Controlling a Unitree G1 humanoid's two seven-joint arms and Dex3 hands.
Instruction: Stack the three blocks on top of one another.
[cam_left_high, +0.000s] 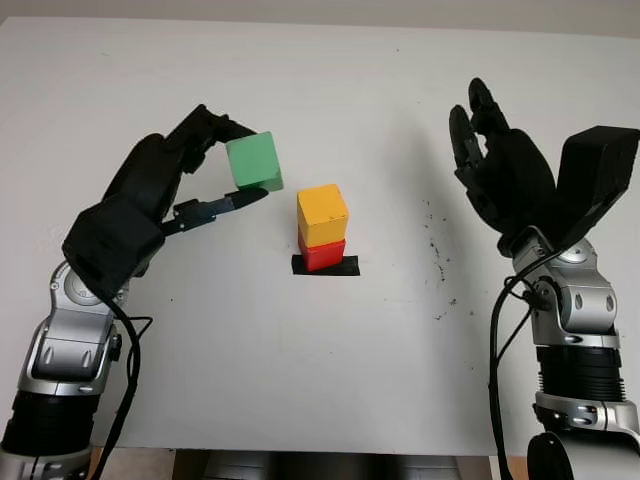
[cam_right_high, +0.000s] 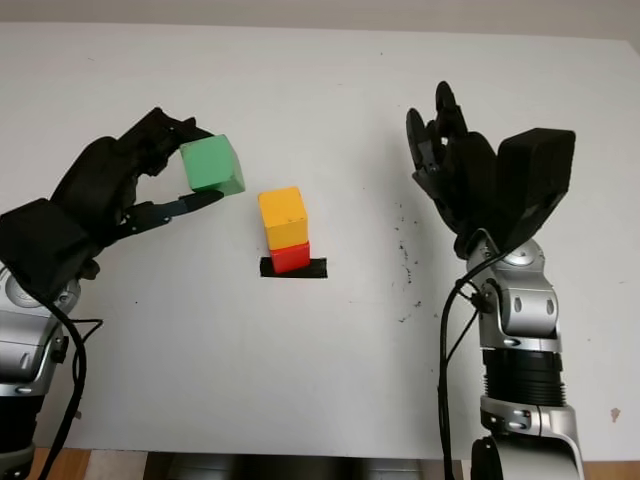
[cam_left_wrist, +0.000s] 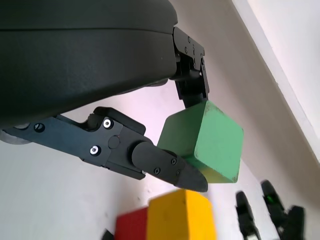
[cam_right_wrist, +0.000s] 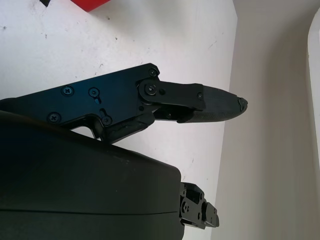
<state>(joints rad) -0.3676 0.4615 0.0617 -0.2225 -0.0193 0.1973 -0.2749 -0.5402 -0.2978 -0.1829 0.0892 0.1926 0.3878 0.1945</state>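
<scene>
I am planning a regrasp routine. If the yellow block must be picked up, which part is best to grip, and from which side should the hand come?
Grip the yellow block by two opposite side faces, coming from above. It sits on the red block, so its sides are exposed and flat. The open right hand is free; the left hand holds the green block.

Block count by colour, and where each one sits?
Green block: 1, held in the left hand, off the table
Yellow block: 1, on top of the red block
Red block: 1, on the black tape mark
Total: 3
Right hand is open, raised to the right of the stack.
</scene>
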